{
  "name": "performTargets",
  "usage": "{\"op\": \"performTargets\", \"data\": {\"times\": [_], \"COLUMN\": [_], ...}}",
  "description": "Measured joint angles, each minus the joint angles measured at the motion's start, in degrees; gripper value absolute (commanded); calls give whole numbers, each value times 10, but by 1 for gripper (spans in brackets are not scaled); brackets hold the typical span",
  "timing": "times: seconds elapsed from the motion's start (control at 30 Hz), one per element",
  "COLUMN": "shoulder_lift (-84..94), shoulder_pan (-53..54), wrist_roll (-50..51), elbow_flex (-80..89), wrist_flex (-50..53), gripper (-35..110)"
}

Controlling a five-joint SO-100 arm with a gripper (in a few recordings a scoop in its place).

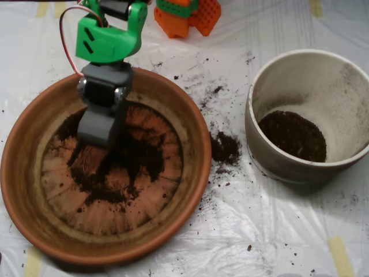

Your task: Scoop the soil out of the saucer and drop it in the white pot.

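Observation:
The terracotta saucer (34, 144) fills the left half of the overhead view. Dark soil (124, 167) lies in patches across its ridged floor. My grey scoop (99, 128) hangs from the green arm and points down into the saucer's upper left part, its tip at the soil. The white pot (346, 104) stands on the right, with a mound of dark soil (293, 135) on its bottom. Its inner wall is dusty.
A small heap of spilled soil (225, 148) lies on the plastic sheet between saucer and pot, with crumbs scattered around. An orange robot base part (187, 16) sits at the top edge. Yellow tape strips (340, 257) hold the sheet.

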Motion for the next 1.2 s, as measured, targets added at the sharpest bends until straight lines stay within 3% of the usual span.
{"op": "performTargets", "data": {"times": [0.53, 0.93, 1.2], "shoulder_lift": [296, 275, 98], "shoulder_pan": [-221, -395, -504], "wrist_roll": [58, 69, 54], "elbow_flex": [-14, -195, -408], "wrist_flex": [167, 287, 431], "gripper": [-1, -1, 0]}}
